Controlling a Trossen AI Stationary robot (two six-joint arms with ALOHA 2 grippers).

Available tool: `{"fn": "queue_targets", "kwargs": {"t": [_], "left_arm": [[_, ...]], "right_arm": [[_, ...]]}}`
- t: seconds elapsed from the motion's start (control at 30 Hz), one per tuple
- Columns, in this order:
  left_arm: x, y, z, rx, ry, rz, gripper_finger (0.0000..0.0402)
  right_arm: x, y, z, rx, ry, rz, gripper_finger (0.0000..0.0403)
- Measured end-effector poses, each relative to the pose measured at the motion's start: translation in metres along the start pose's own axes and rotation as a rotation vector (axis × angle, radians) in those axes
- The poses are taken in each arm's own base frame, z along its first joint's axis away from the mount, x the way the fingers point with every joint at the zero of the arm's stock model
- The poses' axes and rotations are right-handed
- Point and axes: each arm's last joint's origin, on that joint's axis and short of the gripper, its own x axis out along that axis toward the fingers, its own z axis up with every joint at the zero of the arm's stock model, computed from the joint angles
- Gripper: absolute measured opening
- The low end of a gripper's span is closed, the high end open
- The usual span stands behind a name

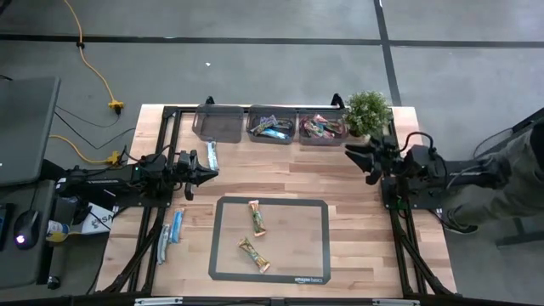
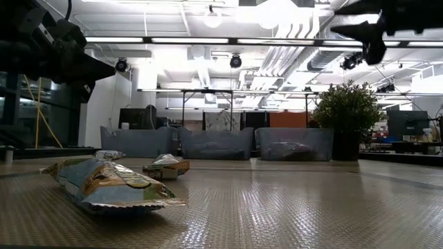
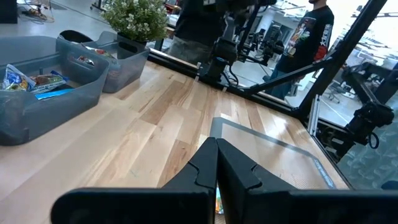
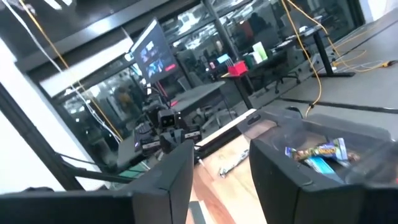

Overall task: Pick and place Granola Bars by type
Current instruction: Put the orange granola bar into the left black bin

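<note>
A pale wooden table (image 1: 357, 204) is standing on a grey concrete floor, with a yellow cable (image 1: 95, 72) trailing across the floor beyond it. At the left edge, two pale blue-white bars (image 1: 170, 231) are lying side by side. Above them the left pincer (image 1: 209, 174) is hovering with its fingers pressed together, holding nothing, and a single blue bar (image 1: 212, 155) is resting just beyond its tip. In the middle, a dark-framed mat (image 1: 270, 240) is carrying two tan-green bars (image 1: 255, 234), one nearer the far edge and one nearer the front. Along the far edge three clear grey bins (image 1: 270, 125) are sitting in a row: the left one bare, the middle holding blue bars, the right holding red-pink ones. A potted plant (image 1: 367, 112) is standing beside them. The right pincer (image 1: 354, 156) is hanging near the plant, fingers apart and empty.
</note>
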Motion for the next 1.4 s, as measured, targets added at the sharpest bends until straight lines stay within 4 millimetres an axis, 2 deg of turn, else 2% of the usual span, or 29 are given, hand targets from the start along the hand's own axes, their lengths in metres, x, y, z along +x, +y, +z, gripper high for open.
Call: {"fn": "queue_targets", "kwargs": {"t": [0.23, 0.53, 0.73, 0.9, 1.07, 1.4], "left_arm": [[0.000, 0.000, 0.000, 0.000, -0.002, 0.005, 0.0000], [-0.001, -0.002, 0.005, 0.000, -0.029, 0.003, 0.0000], [-0.006, -0.009, 0.026, 0.025, -0.094, -0.018, 0.0000], [-0.007, -0.010, 0.029, 0.029, -0.098, -0.010, 0.0000], [-0.006, -0.009, 0.027, 0.028, -0.084, -0.004, 0.0000], [-0.007, -0.010, 0.028, 0.028, -0.090, -0.004, 0.0000]], "right_arm": [[-0.013, -0.018, -0.020, 0.025, -0.021, 0.014, 0.0139], [-0.016, -0.033, -0.047, 0.070, 0.043, 0.053, 0.0139], [-0.016, -0.034, -0.050, 0.068, 0.056, 0.058, 0.0139], [-0.016, -0.034, -0.051, 0.066, 0.067, 0.074, 0.0139], [-0.015, -0.039, -0.062, 0.088, 0.083, 0.084, 0.0139], [-0.015, -0.040, -0.065, 0.058, 0.114, 0.078, 0.0139]]}}
